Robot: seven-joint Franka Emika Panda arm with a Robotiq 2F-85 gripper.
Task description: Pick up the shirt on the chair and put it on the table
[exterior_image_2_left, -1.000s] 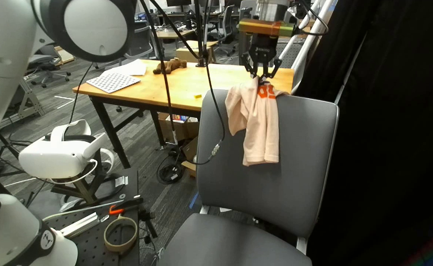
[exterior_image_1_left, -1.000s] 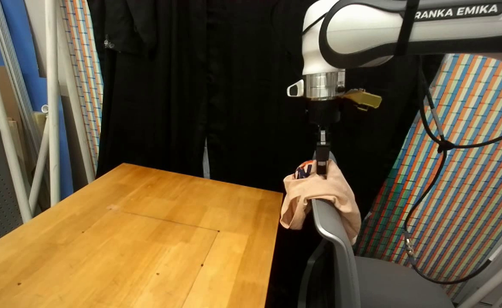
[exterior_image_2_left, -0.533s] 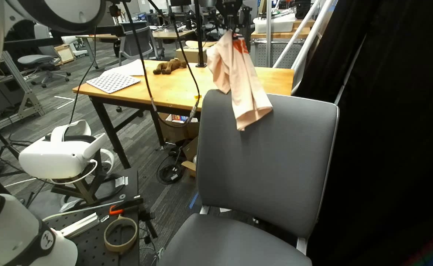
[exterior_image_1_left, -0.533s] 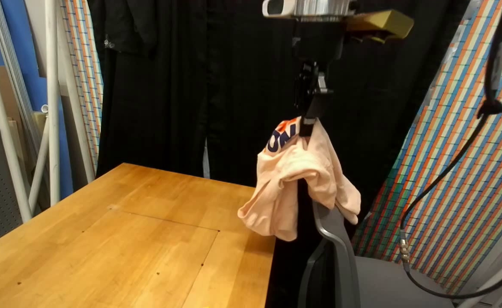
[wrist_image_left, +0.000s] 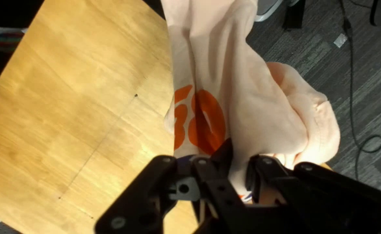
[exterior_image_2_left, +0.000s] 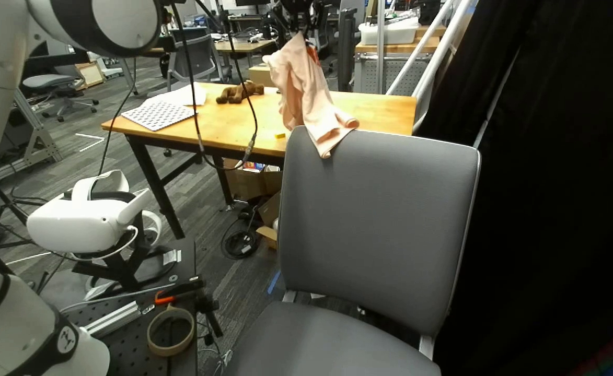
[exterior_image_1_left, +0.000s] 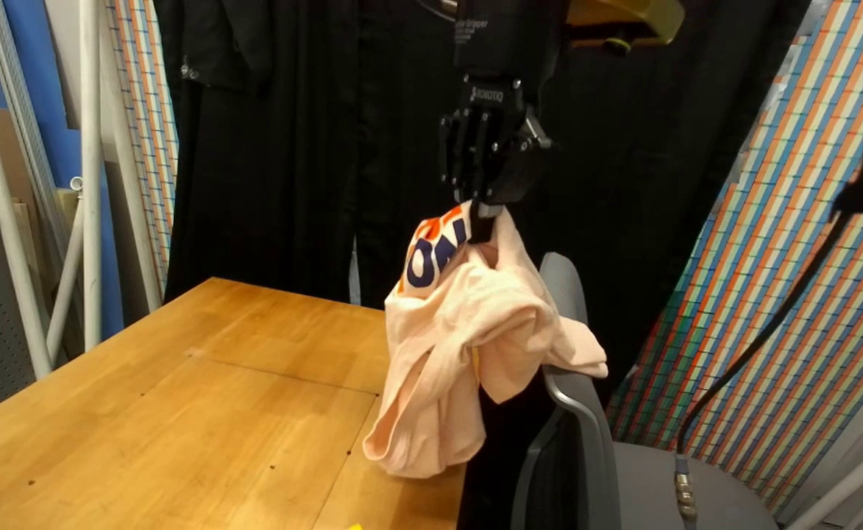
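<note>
The light pink shirt [exterior_image_1_left: 505, 309] with orange and dark blue lettering hangs from my gripper [exterior_image_1_left: 481, 221]. The gripper is shut on it, with cloth pinched between the fingertips; the shirt also shows in the wrist view [wrist_image_left: 268, 107]. In both exterior views one end of the shirt [exterior_image_2_left: 306, 83] still lies over the top edge of the grey chair's backrest [exterior_image_2_left: 379, 219]. The rest hangs over the near edge of the wooden table [exterior_image_1_left: 254, 397]. I cannot tell whether its lower hem touches the table. The gripper is above the gap between chair and table.
A brown plush toy [exterior_image_2_left: 239, 93], a white perforated sheet [exterior_image_2_left: 159, 116] and a small yellow block [exterior_image_2_left: 280, 136] lie on the table. A black cable [exterior_image_2_left: 254, 112] hangs from the arm. A black curtain [exterior_image_1_left: 416, 147] stands behind. A white headset [exterior_image_2_left: 81, 224] stands beside the robot base.
My gripper has lifted the shirt off most of the chair back and moved it toward the table. The sleeve end on the backrest has slid up. The grip has stayed shut.
</note>
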